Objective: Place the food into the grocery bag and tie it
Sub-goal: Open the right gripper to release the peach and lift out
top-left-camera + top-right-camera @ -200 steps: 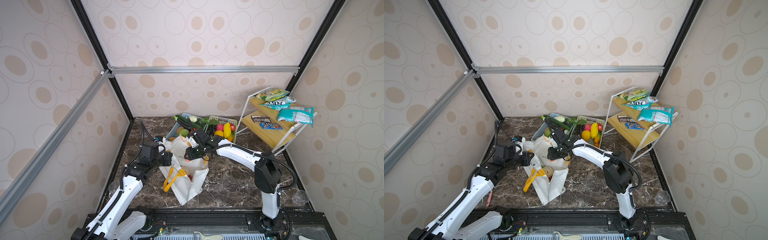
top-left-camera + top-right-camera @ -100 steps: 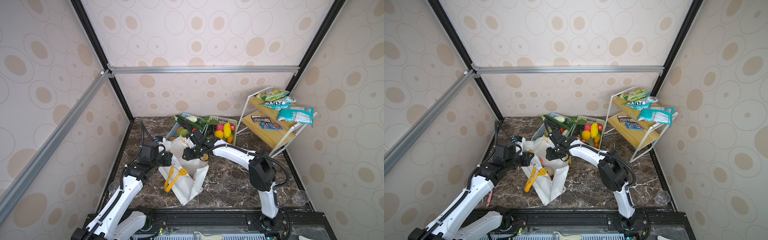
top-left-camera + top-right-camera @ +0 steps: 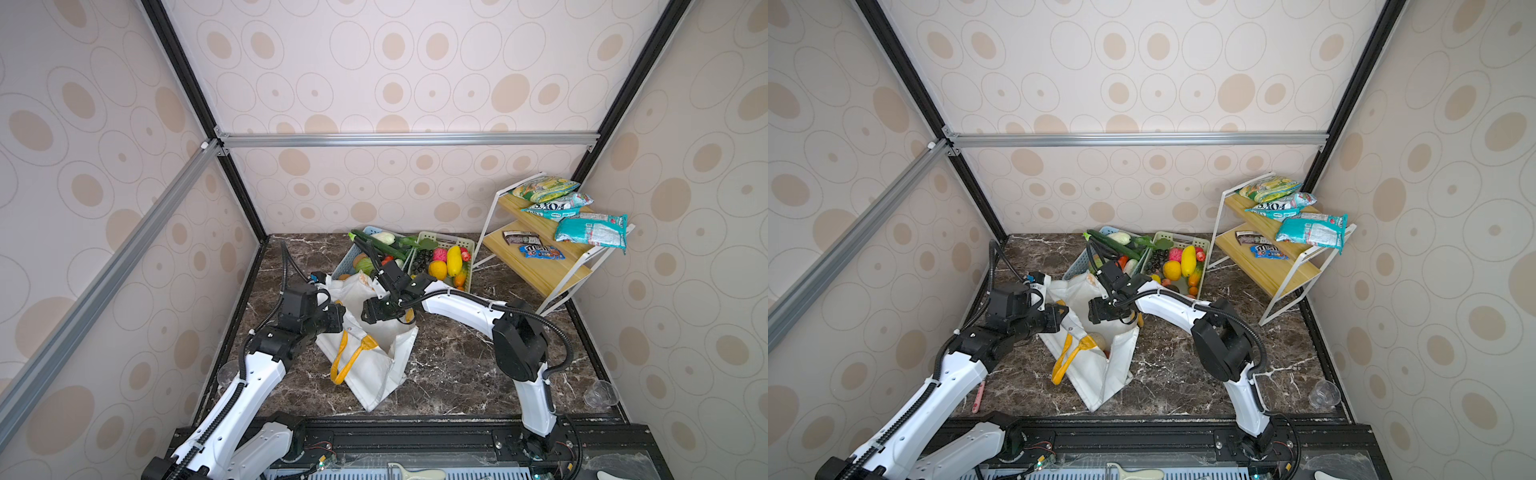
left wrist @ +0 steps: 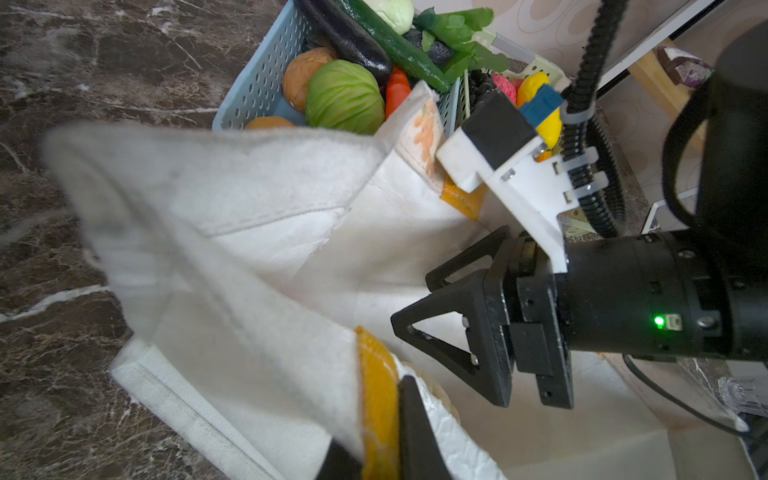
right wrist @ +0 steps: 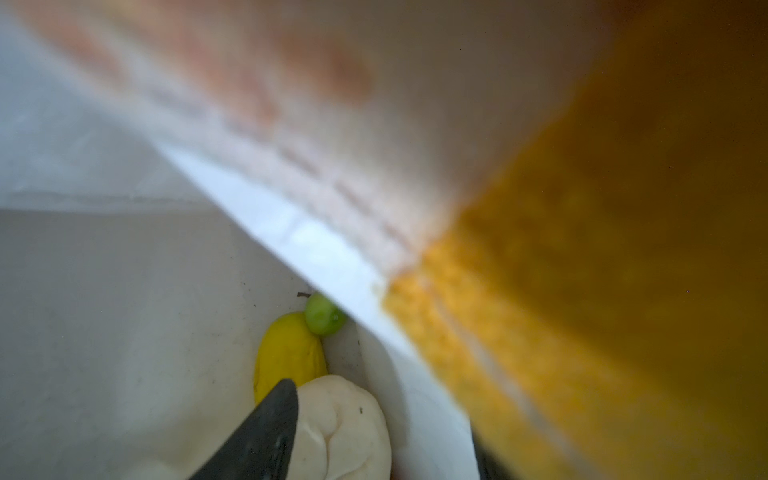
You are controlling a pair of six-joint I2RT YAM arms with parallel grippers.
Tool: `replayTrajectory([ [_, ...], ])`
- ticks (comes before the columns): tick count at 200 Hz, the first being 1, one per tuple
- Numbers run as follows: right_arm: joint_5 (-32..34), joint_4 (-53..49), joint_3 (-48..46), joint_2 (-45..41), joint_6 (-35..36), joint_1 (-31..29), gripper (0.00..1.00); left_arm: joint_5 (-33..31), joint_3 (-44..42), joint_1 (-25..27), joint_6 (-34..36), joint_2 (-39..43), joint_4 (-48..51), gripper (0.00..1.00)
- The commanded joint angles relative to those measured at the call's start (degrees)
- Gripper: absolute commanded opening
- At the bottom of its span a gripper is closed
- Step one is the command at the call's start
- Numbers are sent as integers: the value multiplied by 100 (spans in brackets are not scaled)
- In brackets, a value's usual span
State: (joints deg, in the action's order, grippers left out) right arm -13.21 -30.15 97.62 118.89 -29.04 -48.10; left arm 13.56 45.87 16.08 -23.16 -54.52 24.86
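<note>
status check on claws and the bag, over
Left claw shut on grocery bag rim. Right claw open, empty, at bag mouth. Yellow fruit already inside, more in green basket. Nothing in the way.

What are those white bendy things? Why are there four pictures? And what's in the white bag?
They are two robot arms, fixed at the edge of a dark marble table. Two pictures look down from above. The other two come from little cameras on the arms' wrists. On the table sit a white grocery bag, a blue basket and a green basket full of toy food, and a wooden shelf with snack packets. The left tool is pinched shut on the bag's rim. The right tool is at the bag's mouth, open, holding nothing. Its camera peeks inside the bag: a yellow fruit, a small green fruit and a white piece lie there.
</note>
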Motion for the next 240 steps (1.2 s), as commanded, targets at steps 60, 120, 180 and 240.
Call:
replayTrajectory([
  [60, 317, -278, -14, -815, 291, -42, 71, -83, 25, -10, 17, 134, -104, 0],
  [120, 679, -302, -133, -1401, 500, 13, 72, -110, 20, -10, 20, 130, -112, 0],
  [180, 977, -299, -441, -2018, 514, 345, 73, -300, 30, -9, -23, 154, -78, 0],
  [240, 1014, -217, -1059, -2637, 478, 997, 74, -498, 75, -4, -111, 153, -113, 0],
])
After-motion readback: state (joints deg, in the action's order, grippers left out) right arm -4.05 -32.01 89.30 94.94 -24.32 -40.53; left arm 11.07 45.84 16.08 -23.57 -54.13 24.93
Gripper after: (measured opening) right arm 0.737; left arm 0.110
